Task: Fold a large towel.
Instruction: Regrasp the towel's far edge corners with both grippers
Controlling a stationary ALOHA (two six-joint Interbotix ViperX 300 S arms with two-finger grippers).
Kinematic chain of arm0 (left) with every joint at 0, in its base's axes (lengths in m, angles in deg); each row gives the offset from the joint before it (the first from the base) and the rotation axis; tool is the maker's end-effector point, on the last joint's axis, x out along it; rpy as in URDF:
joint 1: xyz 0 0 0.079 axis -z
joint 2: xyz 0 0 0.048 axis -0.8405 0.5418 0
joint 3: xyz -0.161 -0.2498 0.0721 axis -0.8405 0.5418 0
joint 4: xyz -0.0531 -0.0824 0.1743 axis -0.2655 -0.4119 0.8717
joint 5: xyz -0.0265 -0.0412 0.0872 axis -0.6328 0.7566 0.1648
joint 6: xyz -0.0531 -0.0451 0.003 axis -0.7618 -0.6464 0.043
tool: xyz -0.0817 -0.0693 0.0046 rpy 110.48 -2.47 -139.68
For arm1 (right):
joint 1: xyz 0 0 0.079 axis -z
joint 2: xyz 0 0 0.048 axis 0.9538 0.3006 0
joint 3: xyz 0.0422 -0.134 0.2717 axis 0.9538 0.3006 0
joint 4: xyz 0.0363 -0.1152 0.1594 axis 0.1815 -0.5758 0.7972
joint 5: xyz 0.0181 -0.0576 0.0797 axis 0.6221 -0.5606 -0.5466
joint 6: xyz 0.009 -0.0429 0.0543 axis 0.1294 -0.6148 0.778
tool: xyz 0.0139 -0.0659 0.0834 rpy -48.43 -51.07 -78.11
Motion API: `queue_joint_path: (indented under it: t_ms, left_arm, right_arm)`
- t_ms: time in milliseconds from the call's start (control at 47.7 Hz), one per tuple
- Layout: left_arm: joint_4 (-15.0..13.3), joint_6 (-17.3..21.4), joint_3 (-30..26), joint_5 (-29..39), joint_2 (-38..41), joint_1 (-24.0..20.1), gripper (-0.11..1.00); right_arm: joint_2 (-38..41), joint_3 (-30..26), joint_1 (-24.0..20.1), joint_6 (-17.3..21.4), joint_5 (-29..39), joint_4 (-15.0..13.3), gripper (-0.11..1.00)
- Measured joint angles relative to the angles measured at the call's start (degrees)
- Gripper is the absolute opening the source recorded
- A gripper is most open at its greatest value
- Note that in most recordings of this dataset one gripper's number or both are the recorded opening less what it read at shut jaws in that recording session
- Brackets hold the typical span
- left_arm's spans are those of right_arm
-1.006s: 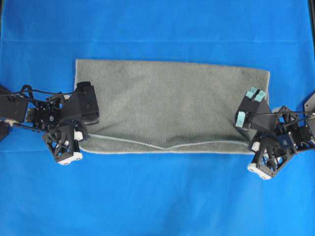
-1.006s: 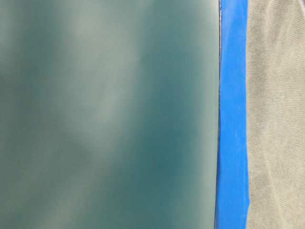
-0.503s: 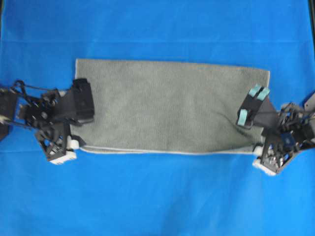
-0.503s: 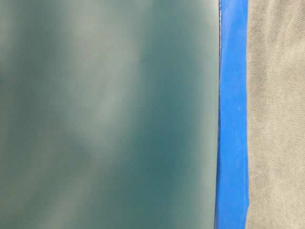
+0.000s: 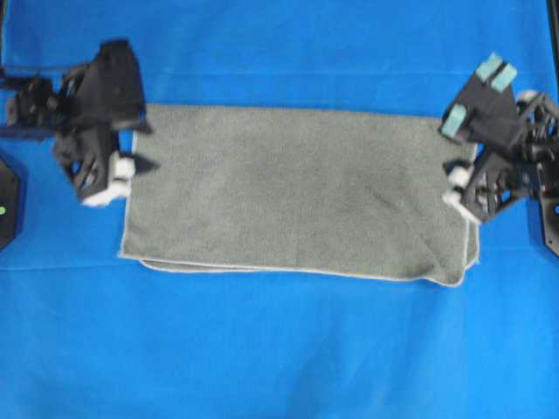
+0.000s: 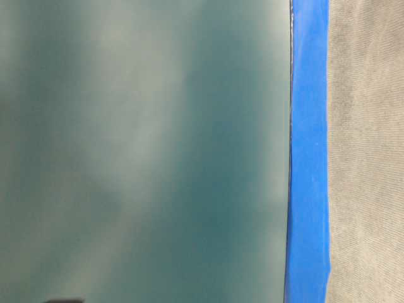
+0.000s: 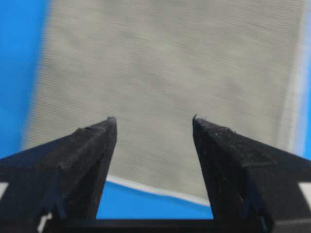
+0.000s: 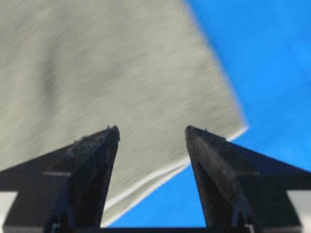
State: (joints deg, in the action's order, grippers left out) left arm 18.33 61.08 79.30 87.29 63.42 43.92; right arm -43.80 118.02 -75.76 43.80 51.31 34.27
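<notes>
We find the worktop covered by a bright blue cloth backdrop (image 5: 279, 349). A blurred dark green surface (image 6: 139, 151) blocks most of the table-level view. The towel (image 5: 297, 192) lies flat at centre, folded into a long rectangle, grey-green terry with a pale stitched edge. The left end effector (image 7: 154, 128) and right end effector (image 8: 151, 138) stand spread, gripping nothing, above its ends.

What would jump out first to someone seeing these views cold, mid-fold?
The grey-green terry towel, folded into a long rectangle with a pale stitched edge, lies across the middle of the bright blue cloth backdrop. The black left gripper is at its upper left corner and the right gripper at its upper right corner. Both are open with nothing between their jaws.
</notes>
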Motion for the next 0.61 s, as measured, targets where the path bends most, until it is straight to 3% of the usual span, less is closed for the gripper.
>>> queue_joint_path:
  t_ms: [105,314,440,608]
  left_arm:
    - [0.0,4.4,0.0,-3.9,4.3,-4.1,0.60]
    - [0.0,10.9,0.9,-12.6,14.0,-9.8,0.60]
    - [0.0,12.1,1.2,-15.5,19.5,-12.5,0.60]
    - [0.0,13.6,1.2,-17.6,23.8,-14.2,0.60]
  right_arm:
    - [1.1,2.5,5.4,0.0,-3.6,-1.9,0.60]
    - [6.0,8.7,14.6,-0.1,-17.8,-2.4,0.60]
    - [9.0,11.8,19.0,-0.2,-25.0,-2.8,0.60]
    - [12.1,13.4,23.7,-0.2,-28.5,-5.5,0.60]
